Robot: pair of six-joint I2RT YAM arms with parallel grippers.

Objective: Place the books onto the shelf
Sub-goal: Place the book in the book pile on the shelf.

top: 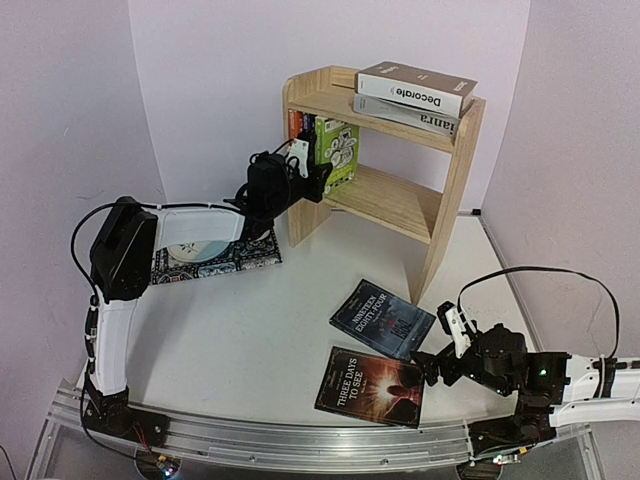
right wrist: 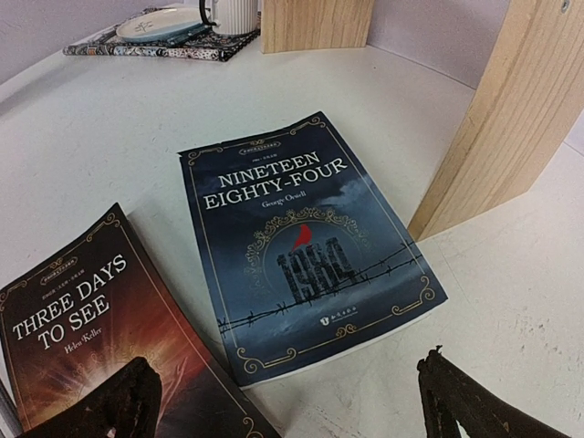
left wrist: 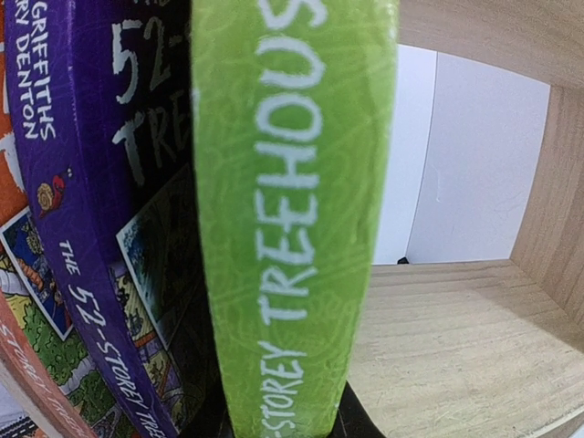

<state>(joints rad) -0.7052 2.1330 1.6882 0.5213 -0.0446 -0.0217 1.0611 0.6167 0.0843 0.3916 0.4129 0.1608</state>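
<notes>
- Standing upright on the lower tier of the shelf (top: 400,200), spine outward, the green book (left wrist: 292,219) is clamped by the left gripper (top: 318,178).
- The purple book (left wrist: 100,228) is seen just beside it.
- Nineteen Eighty-Four (right wrist: 301,246) and Three Days to See (right wrist: 91,338) are laid flat near the right gripper (right wrist: 292,392), whose jaws are spread wide.

Robot laboratory booth: bare lilac walls (top: 200,80) boxing in a white table (top: 250,330), aluminium rail (top: 300,440) along the near edge carrying two arm bases (top: 105,405), exposed cables (top: 560,272) running to each arm.
</notes>
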